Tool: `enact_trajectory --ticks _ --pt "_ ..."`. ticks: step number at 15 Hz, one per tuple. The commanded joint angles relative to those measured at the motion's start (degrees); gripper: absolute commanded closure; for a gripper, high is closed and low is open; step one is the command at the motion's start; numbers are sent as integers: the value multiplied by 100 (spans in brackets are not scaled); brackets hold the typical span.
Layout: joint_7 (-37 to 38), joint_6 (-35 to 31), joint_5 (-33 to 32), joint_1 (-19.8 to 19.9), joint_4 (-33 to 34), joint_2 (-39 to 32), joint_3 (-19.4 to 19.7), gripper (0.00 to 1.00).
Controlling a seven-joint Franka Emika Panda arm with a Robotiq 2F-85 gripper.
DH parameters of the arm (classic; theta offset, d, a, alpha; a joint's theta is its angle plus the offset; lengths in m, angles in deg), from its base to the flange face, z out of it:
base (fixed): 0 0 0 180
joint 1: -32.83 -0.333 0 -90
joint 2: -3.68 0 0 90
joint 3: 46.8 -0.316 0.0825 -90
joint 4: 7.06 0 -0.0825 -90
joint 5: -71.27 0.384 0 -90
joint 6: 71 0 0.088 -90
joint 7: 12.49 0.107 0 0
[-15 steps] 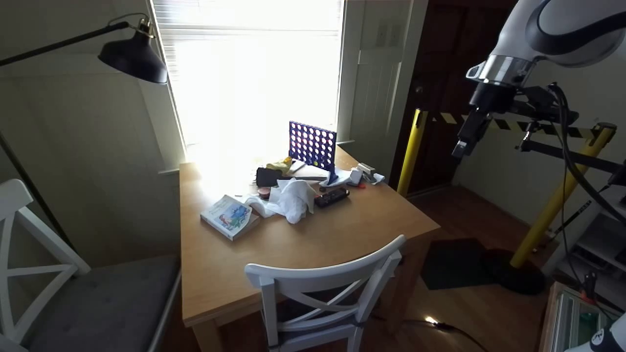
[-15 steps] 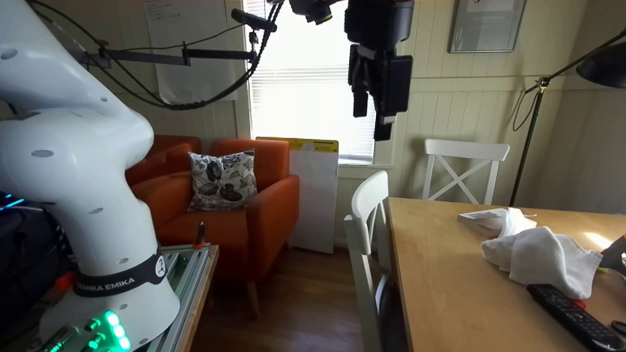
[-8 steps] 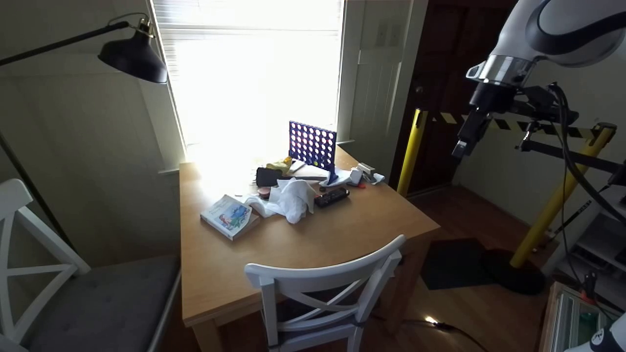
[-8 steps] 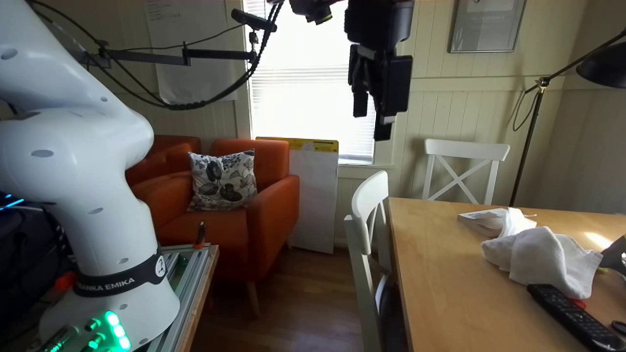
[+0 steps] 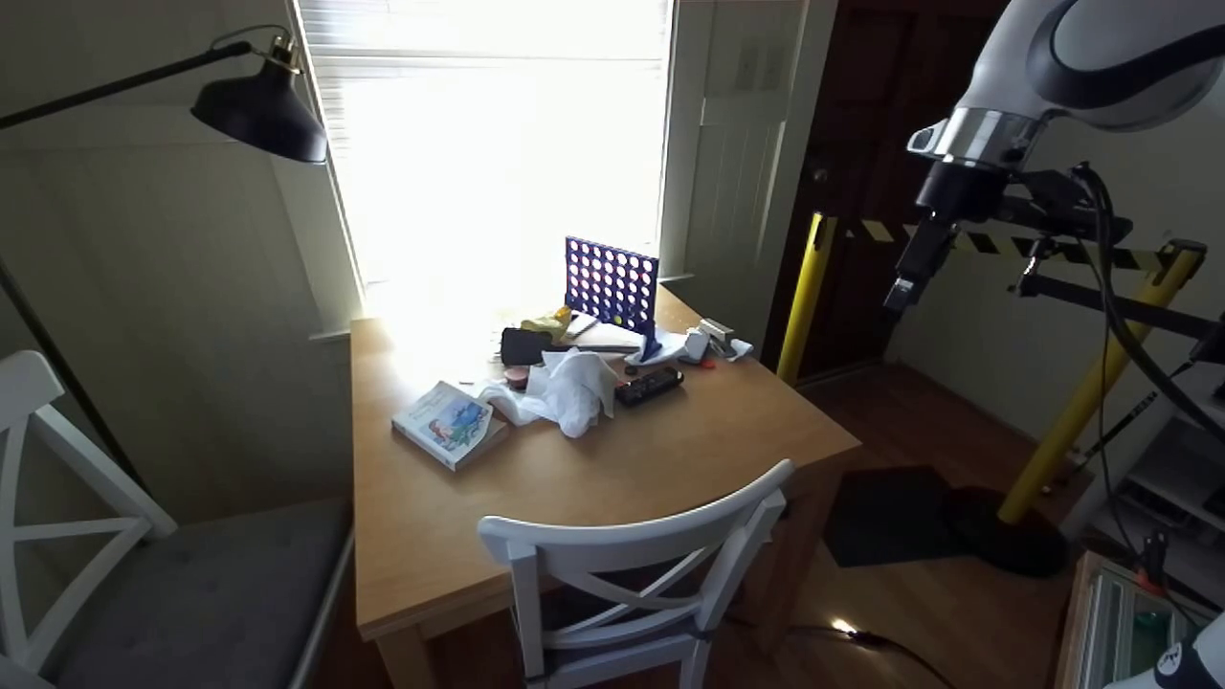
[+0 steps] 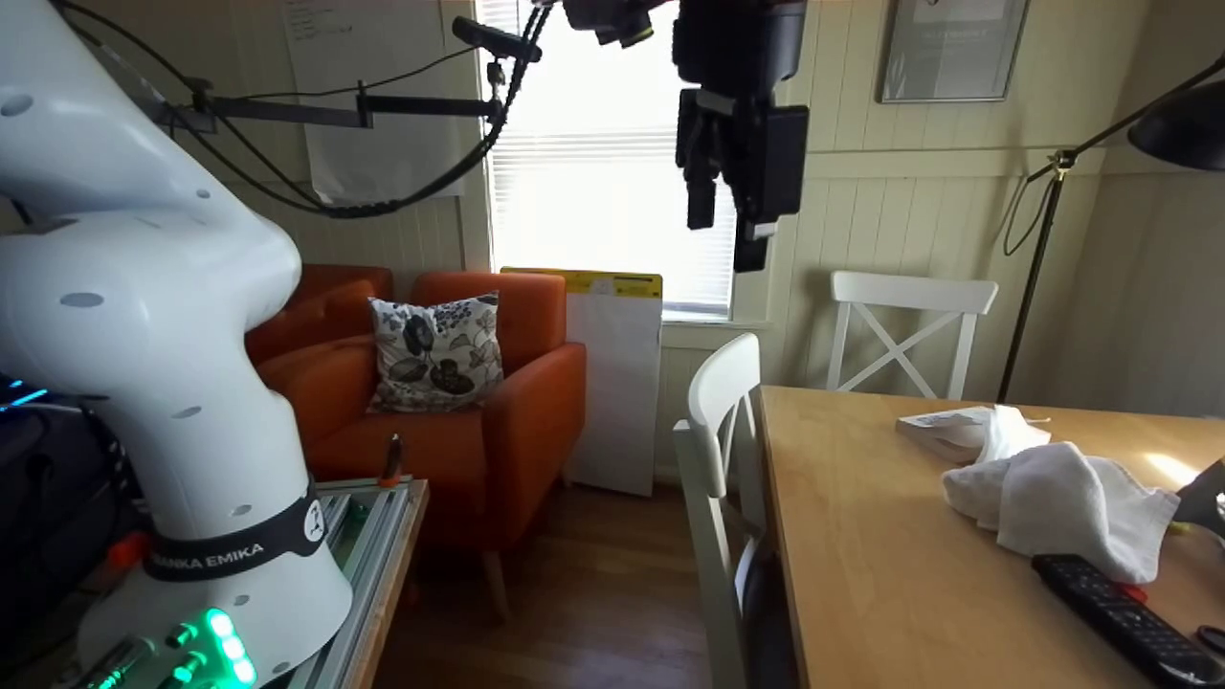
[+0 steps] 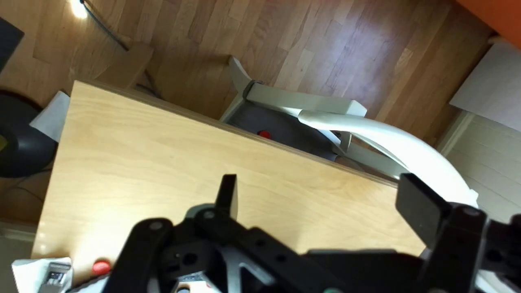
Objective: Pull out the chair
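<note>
The white chair with the curved top rail and X-shaped brace stands at the table's edge. It shows in both exterior views (image 5: 636,544) (image 6: 724,388) and in the wrist view (image 7: 382,132). Its grey seat (image 7: 285,124) lies partly under the tabletop, which hides the rest. My gripper (image 7: 317,181) is open and empty, with its fingers spread wide over the wooden table in the wrist view. In the exterior views the gripper (image 5: 900,295) (image 6: 727,244) hangs high, pointing down, above the level of the chair's top rail and apart from it.
The wooden table (image 5: 660,469) bears a book (image 5: 450,426), a white cloth (image 5: 574,392), a remote (image 5: 651,385) and a blue game grid (image 5: 611,285). Another white chair with a grey cushion (image 5: 211,593) stands beside it. An orange armchair (image 6: 536,421) and a black lamp (image 5: 263,110) stand nearby.
My gripper has shifted and tilted very slightly in the last half second. The chair and the things on the table have not moved.
</note>
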Motion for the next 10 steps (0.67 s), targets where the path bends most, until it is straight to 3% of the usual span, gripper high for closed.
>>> enact_trajectory --ticks 1,10 --pt "-495 80 -135 -136 -216 220 -441 0" --pt "-620 -194 -197 -1320 -599 343 -1990 0"
